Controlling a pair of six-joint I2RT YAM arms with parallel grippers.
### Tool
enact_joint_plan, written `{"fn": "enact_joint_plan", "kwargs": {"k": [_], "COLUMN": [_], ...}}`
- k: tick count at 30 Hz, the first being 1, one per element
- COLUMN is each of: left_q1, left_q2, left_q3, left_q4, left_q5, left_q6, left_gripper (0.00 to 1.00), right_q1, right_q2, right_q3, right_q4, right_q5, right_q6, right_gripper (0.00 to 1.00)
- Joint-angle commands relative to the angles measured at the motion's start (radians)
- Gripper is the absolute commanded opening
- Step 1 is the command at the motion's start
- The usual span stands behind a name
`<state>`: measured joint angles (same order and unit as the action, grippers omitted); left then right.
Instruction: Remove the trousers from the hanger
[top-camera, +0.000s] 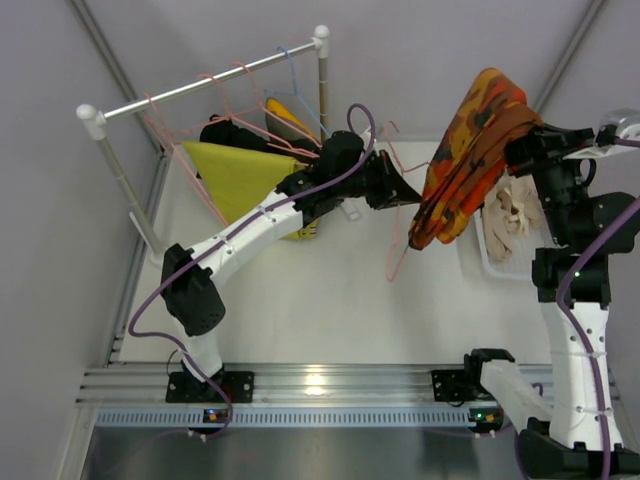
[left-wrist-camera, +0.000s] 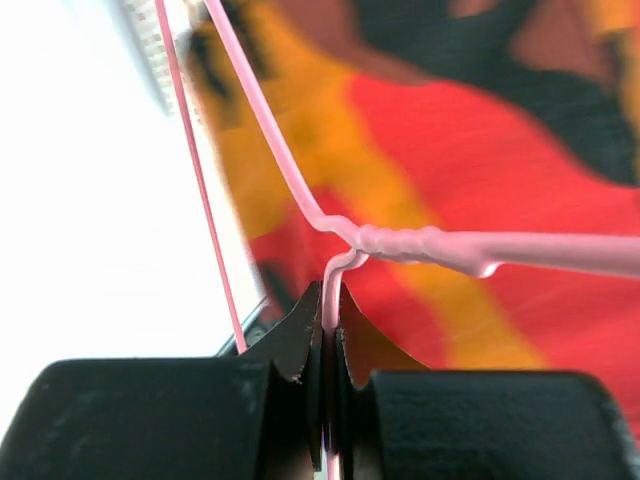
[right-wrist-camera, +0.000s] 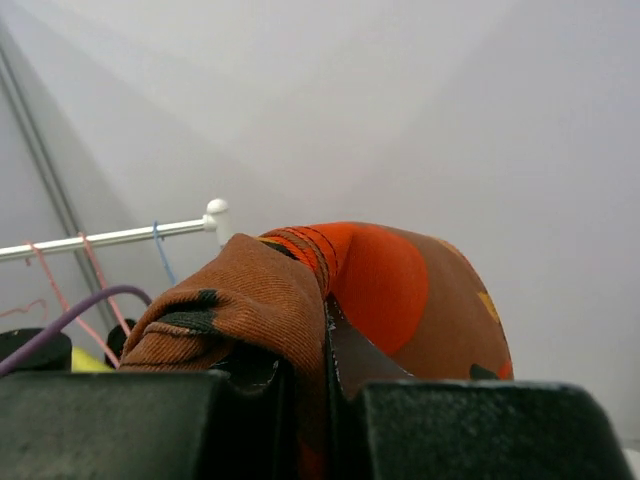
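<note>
The left arm stretches from its base at the near left edge diagonally across the white table (top-camera: 330, 300), forearm low and nearly level, wrist pointing right. Its left gripper (top-camera: 408, 190) is closed tight: in the wrist view the two black fingers (left-wrist-camera: 300, 345) pinch the thin pink wire hanger (left-wrist-camera: 420, 243) just below the twisted neck, with only the wire between them. The right arm stands almost upright at the table's right side, elbow bent and wrist raised and turned left. The right gripper (top-camera: 520, 140) is clamped nearly closed on a bunched fold of the orange-red cloth trousers with a dark pattern (top-camera: 465, 170), held high above the table. From there the trousers drape down and left, their lower end lying against the hanger's wire next to the left gripper; whether the cloth is looped over the hanger's bar cannot be told. The pale beige cloth trousers (top-camera: 510, 218) lie crumpled in a white tray (top-camera: 480, 255) just beside the right arm. At the far left stands a white clothes rail (top-camera: 210, 85) with more wire hangers and a yellow cloth (top-camera: 235, 175).
</note>
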<state>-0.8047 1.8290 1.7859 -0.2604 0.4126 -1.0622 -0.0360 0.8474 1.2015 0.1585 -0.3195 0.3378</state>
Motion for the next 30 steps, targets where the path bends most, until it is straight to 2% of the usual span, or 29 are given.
{"fn": "enact_joint_plan", "kwargs": {"k": [1, 7, 12, 17, 23, 30], "left_q1": [0.006, 0.006, 0.004, 0.004, 0.004, 0.004], "left_q2": [-0.005, -0.013, -0.014, -0.033, -0.076, -0.112], "left_q3": [0.004, 0.013, 0.033, 0.047, 0.044, 0.038], "left_q4": [-0.032, -0.112, -0.132, -0.152, -0.148, -0.152], "left_q5": [0.005, -0.028, -0.035, -0.072, -0.106, -0.127], "left_q6": [0.094, 0.179, 0.225, 0.280, 0.324, 0.350], "left_gripper": [0.00, 0.00, 0.00, 0.00, 0.00, 0.00], "right_q1": [-0.013, -0.013, -0.050, -0.129, -0.254, -0.300], "right_q2": [-0.033, 0.021, 0.087, 0.168, 0.203, 0.206], "right_q3": [0.105, 0.193, 0.204, 0.204, 0.115, 0.017], "right_q4": [0.119, 0.111, 0.122, 0.069, 0.102, 0.098], "right_q5": [0.159, 0.397, 0.480, 0.520, 0.520, 0.540], "right_q6": [-0.055, -0.298, -0.526, -0.606, -0.678, -0.772], "right_gripper": [0.00, 0.00, 0.00, 0.00, 0.00, 0.00]}}
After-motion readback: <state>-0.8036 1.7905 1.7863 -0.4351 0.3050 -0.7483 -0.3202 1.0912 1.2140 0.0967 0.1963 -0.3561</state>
